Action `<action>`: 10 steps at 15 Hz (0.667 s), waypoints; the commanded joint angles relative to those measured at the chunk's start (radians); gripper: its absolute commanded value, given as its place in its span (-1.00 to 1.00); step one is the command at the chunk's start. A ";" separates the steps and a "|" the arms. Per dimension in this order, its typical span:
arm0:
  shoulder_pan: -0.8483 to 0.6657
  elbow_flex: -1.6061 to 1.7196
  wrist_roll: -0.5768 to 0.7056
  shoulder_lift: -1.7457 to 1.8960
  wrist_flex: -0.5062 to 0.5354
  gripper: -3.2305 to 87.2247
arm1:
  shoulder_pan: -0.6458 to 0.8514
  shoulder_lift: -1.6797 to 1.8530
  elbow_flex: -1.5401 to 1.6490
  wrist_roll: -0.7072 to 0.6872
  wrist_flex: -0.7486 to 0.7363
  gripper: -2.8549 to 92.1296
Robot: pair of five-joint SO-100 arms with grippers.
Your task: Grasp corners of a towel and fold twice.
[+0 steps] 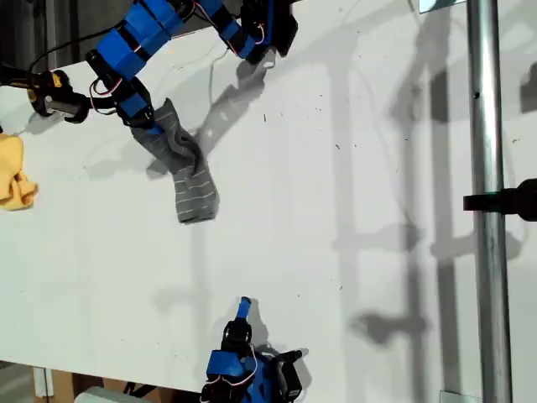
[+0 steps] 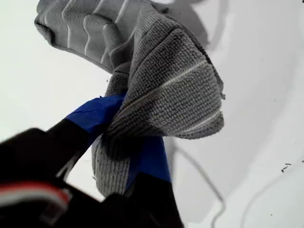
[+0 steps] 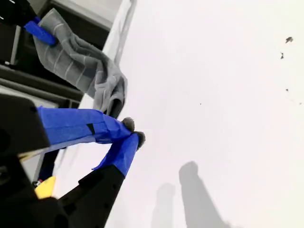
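The towel (image 1: 183, 172) is grey with thin white stripes. It hangs bunched from my first gripper (image 1: 153, 128) at the upper part of the exterior view's left, and its lower end rests on the white table. In the first wrist view my first gripper (image 2: 124, 137) is shut on a gathered fold of the towel (image 2: 161, 85); which of the corners it holds is hidden in the bunch. My second gripper (image 1: 244, 304) stands near the table's front edge, shut on nothing, well apart from the cloth. The second wrist view shows its gripper (image 3: 133, 133) with tips touching and the towel (image 3: 83, 66) beyond.
A yellow cloth (image 1: 13, 172) lies at the exterior view's left edge. A black and orange clamp (image 1: 52, 94) sits above it. A metal pole (image 1: 487, 201) runs down the exterior view's right. The bare white table (image 1: 336, 210) spreads between.
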 commanded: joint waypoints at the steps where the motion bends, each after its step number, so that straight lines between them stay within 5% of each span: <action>1: -0.011 0.006 -0.003 0.006 0.000 -0.96 | -0.078 0.021 -0.080 0.029 -0.032 -0.94; 10: -0.002 0.006 -0.006 0.006 0.000 -0.96 | -0.267 -0.410 -0.247 0.138 -0.374 -0.94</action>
